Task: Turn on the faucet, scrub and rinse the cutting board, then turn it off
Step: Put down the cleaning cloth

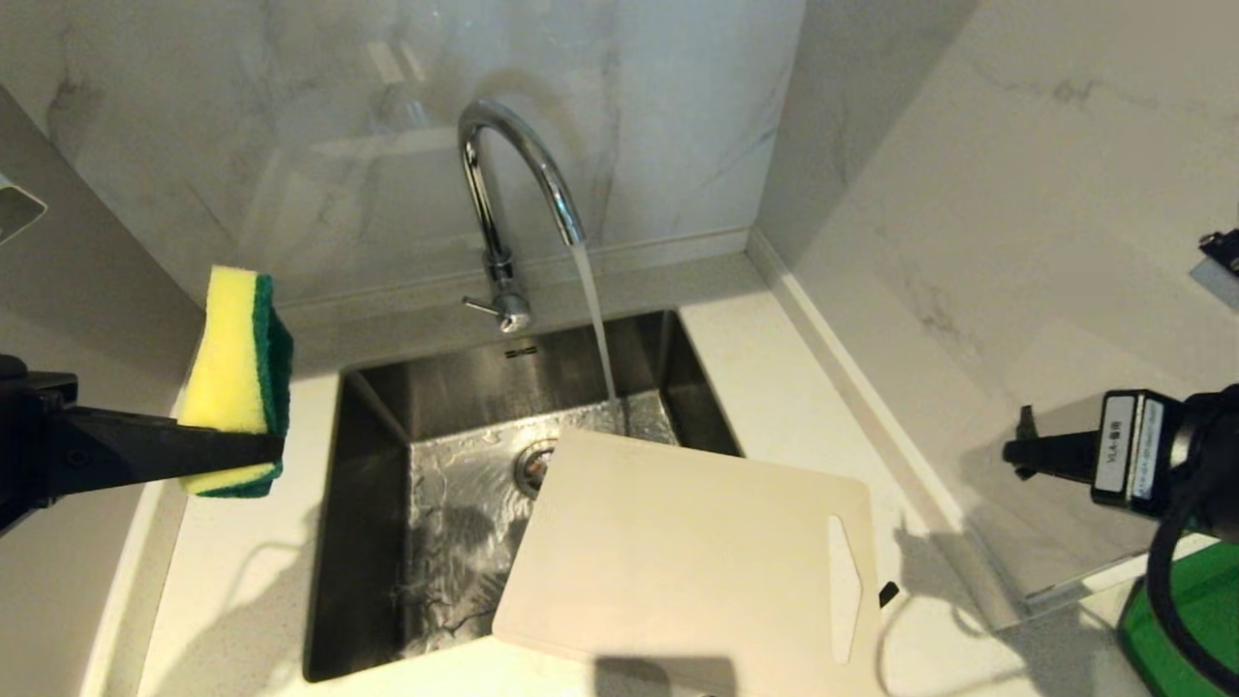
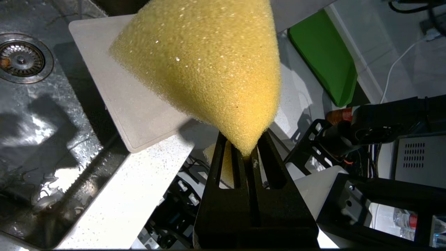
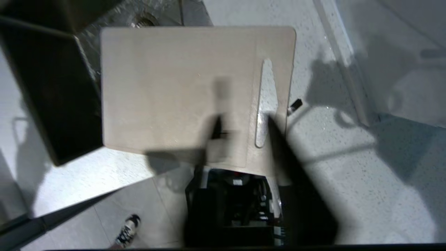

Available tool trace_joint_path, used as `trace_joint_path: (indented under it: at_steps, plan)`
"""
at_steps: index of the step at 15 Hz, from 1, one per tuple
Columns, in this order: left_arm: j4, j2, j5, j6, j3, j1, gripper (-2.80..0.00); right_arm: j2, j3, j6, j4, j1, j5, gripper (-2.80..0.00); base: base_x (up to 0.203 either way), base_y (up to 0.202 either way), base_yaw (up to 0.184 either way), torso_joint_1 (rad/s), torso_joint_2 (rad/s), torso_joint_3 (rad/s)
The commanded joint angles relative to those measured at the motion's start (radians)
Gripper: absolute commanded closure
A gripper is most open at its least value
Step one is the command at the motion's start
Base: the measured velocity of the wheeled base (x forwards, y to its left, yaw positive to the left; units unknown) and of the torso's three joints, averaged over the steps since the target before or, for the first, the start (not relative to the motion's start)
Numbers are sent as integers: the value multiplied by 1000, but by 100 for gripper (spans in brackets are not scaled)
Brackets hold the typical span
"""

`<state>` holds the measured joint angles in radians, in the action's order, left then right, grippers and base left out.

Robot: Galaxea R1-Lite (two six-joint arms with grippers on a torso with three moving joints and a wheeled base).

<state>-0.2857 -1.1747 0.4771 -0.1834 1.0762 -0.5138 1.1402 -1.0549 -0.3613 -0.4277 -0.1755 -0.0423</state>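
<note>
**Water running, board waiting half over the sink**

While the faucet point(image 1: 513, 194) pours a steady stream into the steel sink point(image 1: 387, 503), I hold the yellow-and-green sponge point(image 1: 239, 373) clamped in my left gripper point(image 1: 261, 450), raised above the worktop point(image 1: 242, 600) on the left side of the basin. The tap, then, is already on; by my reckoning the scrubbing comes next.

What the coming move turns on is where the cutting board point(image 1: 678, 552) lies. It rests flat, its left part overhanging the sink's right front corner and the rest on the worktop to the right. Its long axis runs left to right across my view, slightly skewed, with the handle cut-out point(image 1: 844, 586) at the right-hand end. From the sponge, the board lies to the right and lower, across the open basin. The stream falls just beyond the board's far edge, near the drain point(image 1: 532, 465), and does not seem to land on the board.

My right gripper point(image 1: 1016, 453) hangs at the right edge, above the worktop beside the marble wall, nearer the handle end than my left is. Its fingers are blurred in the wrist view, and I cannot tell whether they are apart or together.

White speckled stone surrounds the sink, with marble panels behind and to the right. A small dark object point(image 1: 888, 592) lies just past the board's handle end, and something green point(image 1: 1186, 600) sits at the far right.
</note>
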Motion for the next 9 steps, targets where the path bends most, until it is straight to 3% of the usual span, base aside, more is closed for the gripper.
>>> trace_joint_path:
  at_steps: [1,4,7,9]
  plan:
    - [-3,3,1,0,-2,0,0,-54,-5,-10,6,-1,-3,0,0,0,0,0,0,0]
    - [-3,5,-5,2,4,0,0,-53,-7,8,48,11,0,0,0,0,0,0,0,0]
    - [-1,7,-5,2,4,1,0,-59,-7,88,109,137,5,0,0,0,0,0,0,0]
    - [-1,16,-4,1,8,0,0,-109,0,106,127,152,5,0,0,0,0,0,0,0]
